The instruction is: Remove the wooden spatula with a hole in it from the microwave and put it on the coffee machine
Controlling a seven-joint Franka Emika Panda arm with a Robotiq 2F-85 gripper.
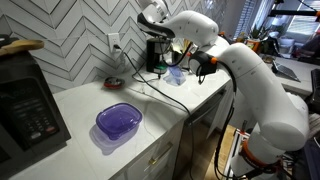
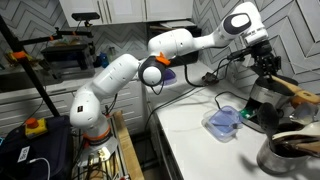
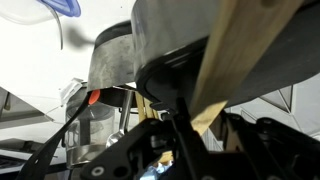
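Exterior view: gripper (image 1: 158, 40) low over coffee machine (image 1: 154, 60) at back of counter, well apart from microwave (image 1: 30, 105); arm stretched long to reach flat top.
Exterior view: spatula (image 2: 295, 90) juts sideways just above machine, near level, probably for laying flat.
Wrist view: jaws narrow, apparently clamped on spatula handle. 1 step pending: release.

No legible text, labels or numbers anywhere; microwave (image 1: 28, 112) button markings too small to read.
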